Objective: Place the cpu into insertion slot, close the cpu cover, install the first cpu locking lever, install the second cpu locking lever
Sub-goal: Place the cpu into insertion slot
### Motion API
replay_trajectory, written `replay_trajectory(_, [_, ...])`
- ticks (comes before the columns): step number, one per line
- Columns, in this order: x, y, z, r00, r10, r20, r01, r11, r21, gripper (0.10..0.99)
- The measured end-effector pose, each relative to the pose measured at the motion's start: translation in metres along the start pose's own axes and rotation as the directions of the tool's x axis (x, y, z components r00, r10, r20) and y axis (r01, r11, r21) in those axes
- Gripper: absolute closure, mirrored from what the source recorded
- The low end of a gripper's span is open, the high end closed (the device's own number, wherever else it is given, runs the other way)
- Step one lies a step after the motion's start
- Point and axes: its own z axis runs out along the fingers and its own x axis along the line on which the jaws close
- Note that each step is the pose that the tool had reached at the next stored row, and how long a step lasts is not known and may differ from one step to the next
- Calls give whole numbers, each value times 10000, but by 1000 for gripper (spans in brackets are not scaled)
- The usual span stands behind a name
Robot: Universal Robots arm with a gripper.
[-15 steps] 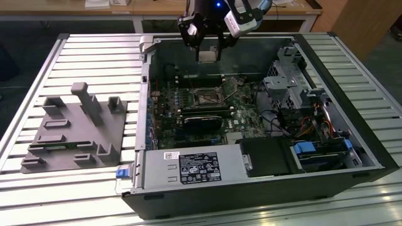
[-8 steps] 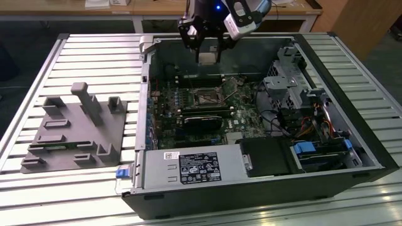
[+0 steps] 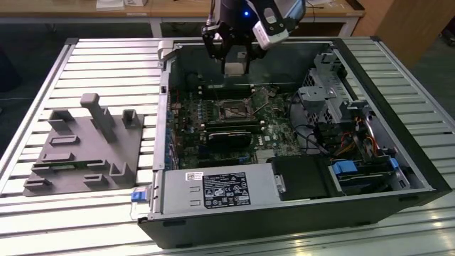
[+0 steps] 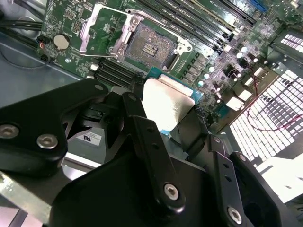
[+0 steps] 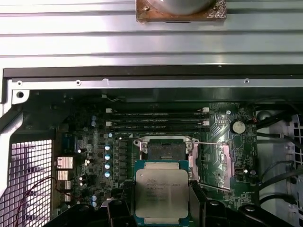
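One gripper [image 3: 233, 65], clenched on the cpu [image 5: 161, 194], which hangs flat over the motherboard [image 3: 213, 128] close to the uncovered socket [image 5: 163, 150]. One open computer case [image 3: 284, 213] lying on a slatted aluminium table [image 3: 106, 64], with a grey moulded fixture [image 3: 78, 154] on the exterior view's left; wooden desks [image 3: 178, 9] stand beyond the far edge.

Socket [image 3: 233, 109] reachable from above
Memory slots [image 3: 221, 88] crowd its far side, a black card [image 3: 229, 140] its near side, a drive cage [image 3: 321, 101] the exterior view's right.

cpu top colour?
The cpu is silvery-grey on top with a teal rim; best in the first wrist view.
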Motion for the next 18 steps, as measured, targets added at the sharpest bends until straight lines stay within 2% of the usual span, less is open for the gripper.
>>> replay_trajectory(12, [-3, -12, 139, 10000, 0, 0, 0, 10000, 15, 545])
replay_trajectory(18, [-4, -22, 238, 10000, 0, 0, 0, 10000, 16, 545])
